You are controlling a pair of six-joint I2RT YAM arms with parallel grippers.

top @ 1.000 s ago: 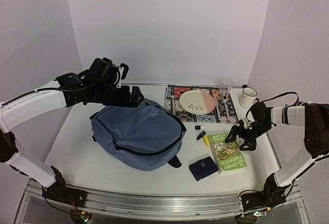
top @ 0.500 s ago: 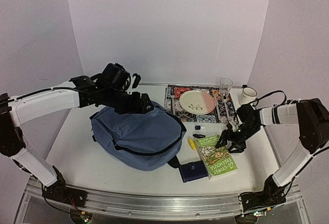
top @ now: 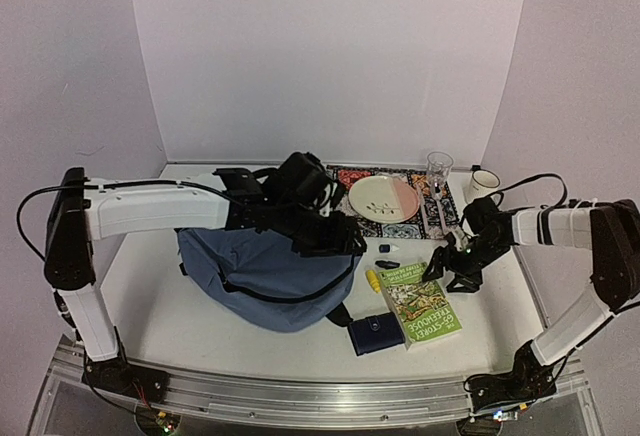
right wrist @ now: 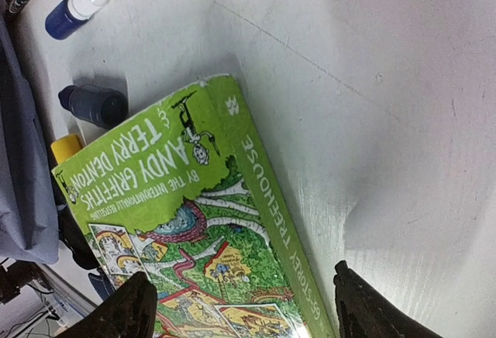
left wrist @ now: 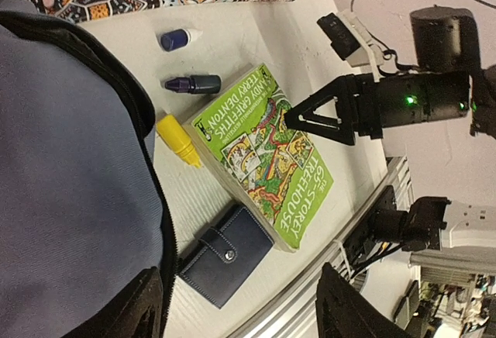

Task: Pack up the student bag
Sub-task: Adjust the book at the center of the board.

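Student bag (top: 262, 268) sits left of centre in the top view, slumped flat on the table (top: 150, 296), and it's the biggest thing out there. Soft fabric, nothing stiff about it, so I'd expect it to sag and fold wherever it's lifted. The firm black zip trim (left wrist: 147, 144) along its right edge looks like the best place to pinch. I can't tell whether that zip is open.

Left gripper (top: 345, 243) hovers right over that edge, fingers spread wide with nothing between them.

Nearest the bottom of the frame lies a dark navy wallet (top: 375, 334), close to the bag's black strap end (top: 340, 313). Just right of it is the green paperback (top: 420, 301), flat on the table. Right gripper (top: 438, 274) stands at the book's right edge with its fingers apart, and the spine shows between them in its wrist view.

Further up comes a cluster: a yellow marker (top: 372, 281) touching the book's corner, a dark cap-like piece (top: 387, 264) and a small blue bottle (top: 388, 248). They crowd the gap between bag and book.

Towards the top, well clear of all that, the patterned placemat (top: 340, 181) carries a plate (top: 385, 196). A tall glass (top: 438, 168) and a white mug (top: 483, 186) stand to its right, both breakable and best left alone.
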